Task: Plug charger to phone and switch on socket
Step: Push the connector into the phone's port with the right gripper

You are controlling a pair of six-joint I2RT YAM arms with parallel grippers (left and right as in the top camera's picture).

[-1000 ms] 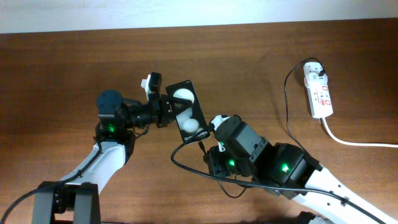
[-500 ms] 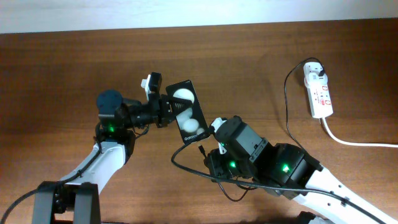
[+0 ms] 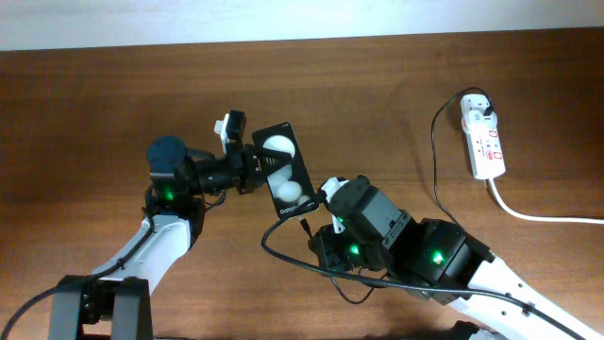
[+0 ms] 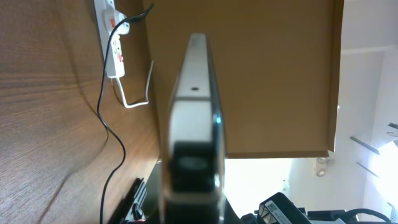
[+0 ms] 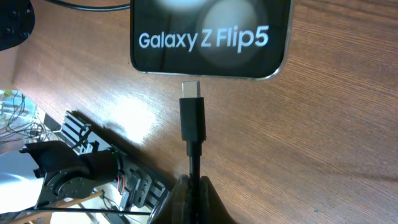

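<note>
Right wrist view: my right gripper is clenched on the charger cable; connector tip lined up just short of the phone edge, not inserted; my left gripper grasps the phone; in the overhead view, socket lies well apart on my right, the charger's white plug at its end.

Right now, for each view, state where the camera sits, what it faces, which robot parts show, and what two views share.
Overhead: above the table, looking down; both arms, left gripper holding the phone, the socket.
Left wrist: on the left arm, looking along the phone's edge toward the socket; own fingers indistinct.
Right wrist: behind the right gripper, facing the charger tip and the phone's end.
Shared: all three show the phone.
</note>
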